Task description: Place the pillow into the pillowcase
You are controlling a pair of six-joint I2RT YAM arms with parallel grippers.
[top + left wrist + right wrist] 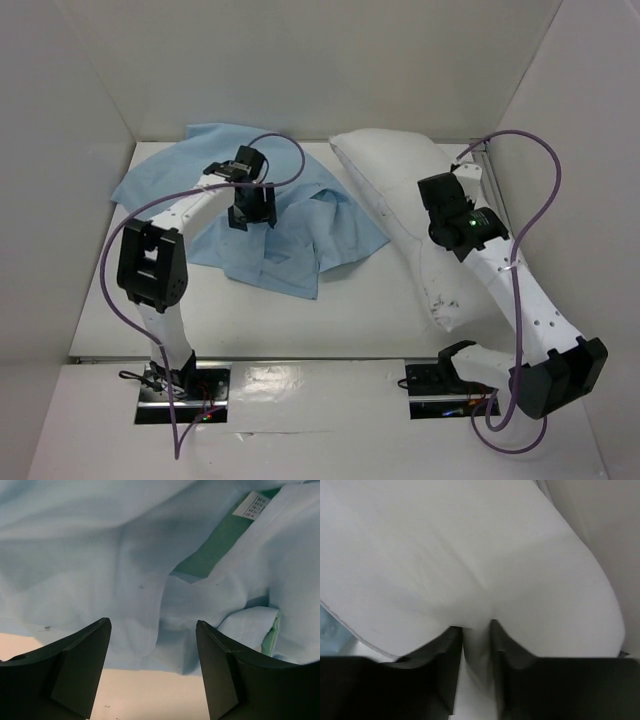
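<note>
Pinching a fold of the large plump white fabric pillow (pixel 470 555), my right gripper (pixel 477 625) was clenched at table right. Farther out, my left gripper (pixel 152 626) hung spread above the crumpled thin blue-and-green cloth pillowcase (pixel 300 232), gripping nothing. Pillow lay wholly outside, just beside it; insertion not yet begun.

Count: 1 pillow (pixel 395 185), 1 pillowcase (pixel 300 240) with 1 label (pixel 255 505), 1 desk (pixel 330 320). 2 arms: left arm (pixel 150 265), right arm (pixel 530 300). 2 grippers: left gripper (pixel 152 625), right gripper (pixel 477 625). 2 purple cables (pixel 555 190), one per arm.
</note>
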